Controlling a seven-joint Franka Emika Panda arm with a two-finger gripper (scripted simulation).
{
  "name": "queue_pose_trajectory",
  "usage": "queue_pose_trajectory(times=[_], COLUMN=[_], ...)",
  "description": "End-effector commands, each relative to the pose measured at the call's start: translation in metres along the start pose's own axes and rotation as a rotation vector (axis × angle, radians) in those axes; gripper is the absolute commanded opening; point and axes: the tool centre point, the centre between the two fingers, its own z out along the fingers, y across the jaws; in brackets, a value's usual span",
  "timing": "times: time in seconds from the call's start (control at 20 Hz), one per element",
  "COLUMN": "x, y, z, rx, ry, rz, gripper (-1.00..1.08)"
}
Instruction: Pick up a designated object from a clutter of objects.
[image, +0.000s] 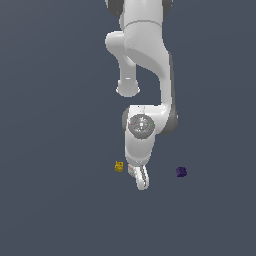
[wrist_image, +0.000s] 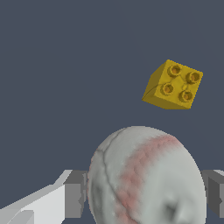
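Nearest the wrist camera, the white baseball (wrist_image: 146, 177) with its faded red stitching is seen sitting right between the 2 grey finger pads (wrist_image: 74, 192) of the claw (wrist_image: 146, 194). A pad is pressed against the ball on each side, so the claw is closed about as far as the ball's width allows and the ball is gripped. Whether the ball has been raised off the tabletop (wrist_image: 65, 78) can't be told from either view.

A bit further out, a yellow block (wrist_image: 173, 85) with 4 studs on top is seen, tilted, near the ball but not touching it.

In the exterior view, the claw (image: 141, 181) is pointed down under the white arm (image: 142, 75), and the baseball is partly visible at the left side of the claw. The yellow block (image: 119, 166) is found just beside the claw at about 10 o'clock from it. A dark purple cube (image: 181, 172) is sitting at about 3 o'clock from the claw, well apart from it on the plain dark grey tabletop (image: 50, 200).
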Motion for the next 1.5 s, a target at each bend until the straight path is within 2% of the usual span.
queue_pose_trajectory(times=[0.0,0.45,1.45], x=[-0.005,-0.032,-0.111], y=[0.004,0.036,0.125], z=[-0.011,-0.066,-0.229], rx=[0.003,0.003,0.003], ry=[0.0,-0.001,0.003], rz=[0.0,0.0,0.0], gripper=[-1.0,-1.0,-1.0])
